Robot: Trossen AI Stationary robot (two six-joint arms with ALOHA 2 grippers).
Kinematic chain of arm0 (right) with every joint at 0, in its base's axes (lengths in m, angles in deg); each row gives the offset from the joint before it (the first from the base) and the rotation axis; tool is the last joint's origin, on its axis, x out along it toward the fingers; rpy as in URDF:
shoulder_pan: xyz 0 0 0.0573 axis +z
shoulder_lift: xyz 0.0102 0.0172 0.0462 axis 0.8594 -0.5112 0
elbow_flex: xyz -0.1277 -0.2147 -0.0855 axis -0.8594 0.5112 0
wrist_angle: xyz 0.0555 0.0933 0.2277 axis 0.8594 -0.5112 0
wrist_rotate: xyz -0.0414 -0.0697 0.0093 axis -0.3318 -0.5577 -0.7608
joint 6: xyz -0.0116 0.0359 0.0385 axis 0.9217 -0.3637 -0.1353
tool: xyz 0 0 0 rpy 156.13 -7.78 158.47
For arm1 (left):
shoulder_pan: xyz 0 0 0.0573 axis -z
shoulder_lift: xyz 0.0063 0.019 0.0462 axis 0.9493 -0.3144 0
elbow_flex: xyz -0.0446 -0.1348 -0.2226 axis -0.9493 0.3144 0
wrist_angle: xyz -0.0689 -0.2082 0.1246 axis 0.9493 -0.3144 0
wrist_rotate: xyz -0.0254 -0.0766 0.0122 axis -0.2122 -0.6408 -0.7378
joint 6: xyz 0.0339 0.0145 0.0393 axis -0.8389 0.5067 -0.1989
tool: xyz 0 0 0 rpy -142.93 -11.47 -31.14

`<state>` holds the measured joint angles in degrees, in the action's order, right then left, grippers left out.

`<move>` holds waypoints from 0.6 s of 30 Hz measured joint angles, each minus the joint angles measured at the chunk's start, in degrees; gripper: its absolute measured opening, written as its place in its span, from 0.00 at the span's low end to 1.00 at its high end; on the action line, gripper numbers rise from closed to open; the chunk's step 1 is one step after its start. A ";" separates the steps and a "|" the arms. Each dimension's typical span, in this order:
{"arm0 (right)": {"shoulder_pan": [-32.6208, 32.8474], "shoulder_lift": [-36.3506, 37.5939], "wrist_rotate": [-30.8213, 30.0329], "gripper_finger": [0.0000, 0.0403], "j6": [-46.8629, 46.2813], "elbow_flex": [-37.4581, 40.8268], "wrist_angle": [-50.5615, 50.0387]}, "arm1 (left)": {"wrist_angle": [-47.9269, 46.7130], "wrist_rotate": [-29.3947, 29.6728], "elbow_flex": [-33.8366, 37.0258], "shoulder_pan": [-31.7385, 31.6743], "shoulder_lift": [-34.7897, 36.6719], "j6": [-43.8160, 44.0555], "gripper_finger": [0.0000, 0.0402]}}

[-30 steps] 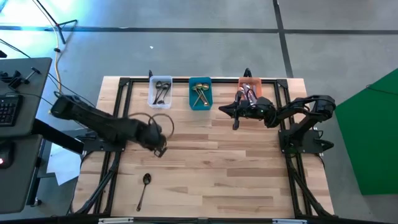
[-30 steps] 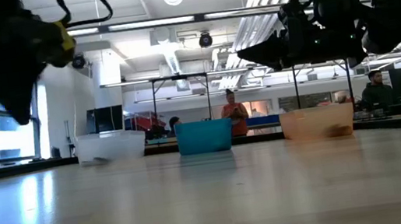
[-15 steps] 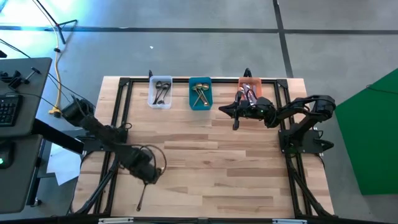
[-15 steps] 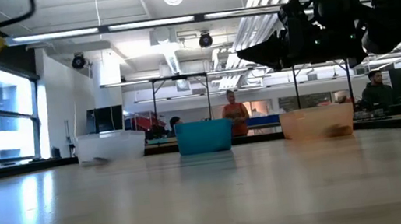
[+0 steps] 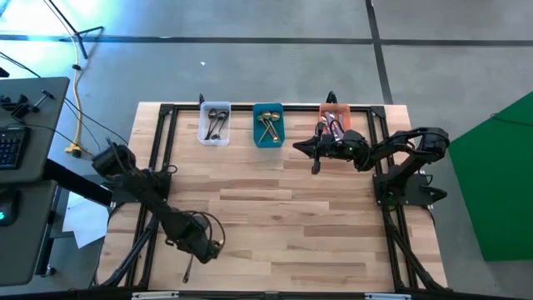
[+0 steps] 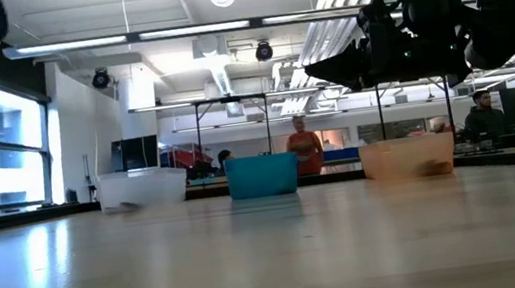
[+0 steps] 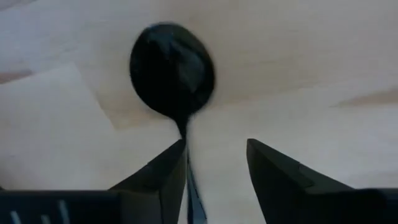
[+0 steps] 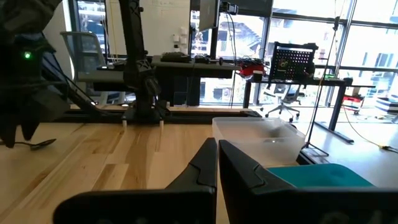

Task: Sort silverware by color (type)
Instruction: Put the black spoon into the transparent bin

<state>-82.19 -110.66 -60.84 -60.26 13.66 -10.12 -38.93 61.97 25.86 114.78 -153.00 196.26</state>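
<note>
A black spoon point(image 7: 172, 68) lies flat on the table near its front left; part of its handle point(image 5: 188, 270) shows in the high view. My left gripper point(image 5: 202, 247) hangs over it, pointing down and open point(image 7: 214, 163). The spoon's neck point(image 7: 185, 134) runs between the fingers, close to one of them. My right gripper point(image 5: 298, 148) is shut with nothing in it point(image 8: 217, 155), held above the table beside the orange bin point(image 5: 335, 125). Black spoons lie in the clear bin point(image 5: 215, 123), gold ones in the teal bin point(image 5: 267, 125), and silver and lavender-handled ones in the orange bin.
The three bins stand in a row along the far edge, seen in the low view as clear point(image 6: 143, 188), teal point(image 6: 262, 176) and orange point(image 6: 408, 157). A black frame point(image 5: 158, 158) runs along the table's sides. People stand in the room behind the table.
My left gripper has swung from the table's left middle toward the near edge and come down over the black spoon. The spoon has stayed where it lay. My right arm has kept still.
</note>
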 joint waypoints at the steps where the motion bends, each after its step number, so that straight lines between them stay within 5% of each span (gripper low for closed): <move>1: 0.00 0.00 0.00 0.00 0.00 0.00 -0.03 | 0.30 -0.04 0.04 0.31 -0.89 0.56 0.40; 11: 0.02 -0.02 0.00 0.00 -0.02 -0.02 -0.02 | 0.69 1.51 -0.03 4.40 -3.15 10.53 0.32; 18: 0.09 -0.02 0.00 0.00 -0.02 -0.04 -0.02 | 0.66 3.19 -0.03 4.60 -3.15 8.53 0.10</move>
<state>-82.11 -110.68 -60.84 -60.28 13.62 -10.14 -38.27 65.16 25.83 119.38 -156.14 204.79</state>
